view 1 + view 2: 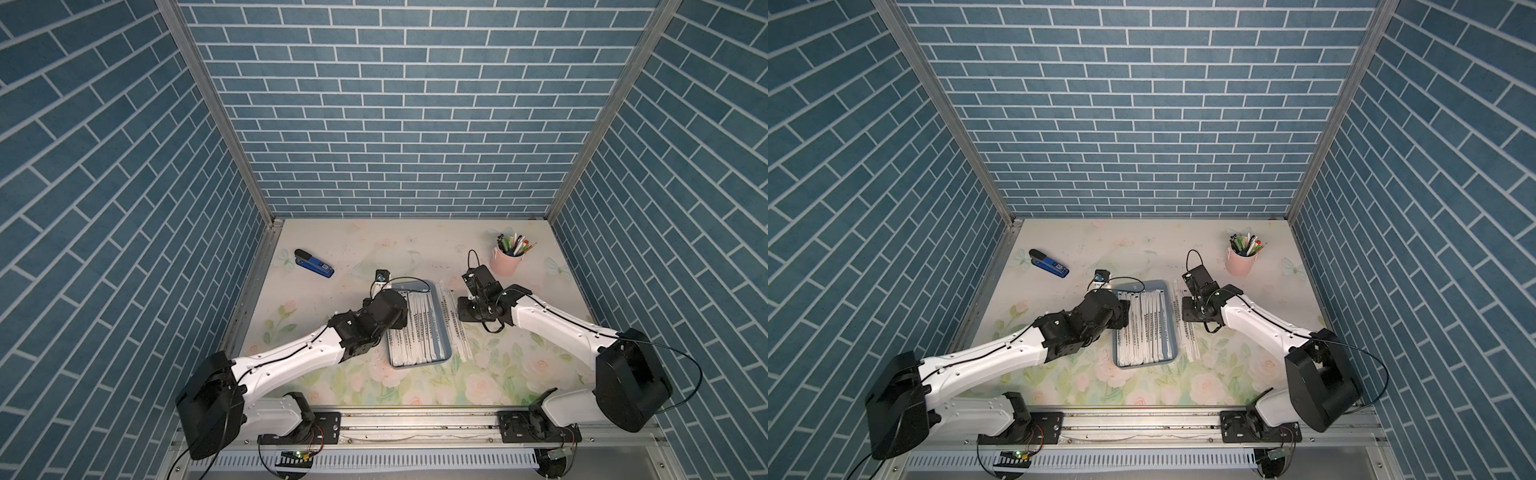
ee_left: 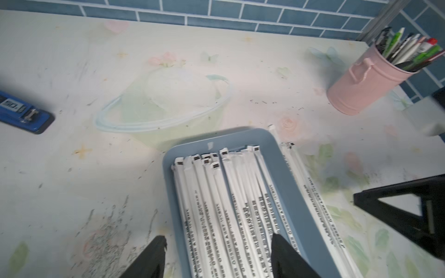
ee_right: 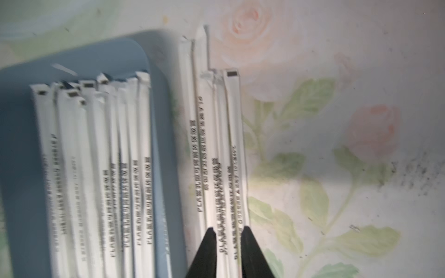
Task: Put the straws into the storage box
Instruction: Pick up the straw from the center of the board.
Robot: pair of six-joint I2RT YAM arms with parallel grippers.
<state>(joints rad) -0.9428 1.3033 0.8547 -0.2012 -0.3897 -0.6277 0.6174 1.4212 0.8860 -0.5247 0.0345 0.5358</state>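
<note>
Both top views look steeply down from high above the near edge over the whole bench point(image 1: 374, 249), while each wrist view sits low and close above it, all sharing the storage box point(image 2: 285, 185) and straws point(image 3: 204, 144).

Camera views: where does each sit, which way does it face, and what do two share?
Top views: high above the robot's side, facing down toward the back wall; whole table, left arm and right arm show.
Left wrist: on the left arm, facing along the storage box toward stapler and pink cup; left pincer spread open.
Right wrist: on the right arm, facing down at straws beside the storage box; right pincer astride them.
Shared: both wrist views show the storage box's far end.
</note>
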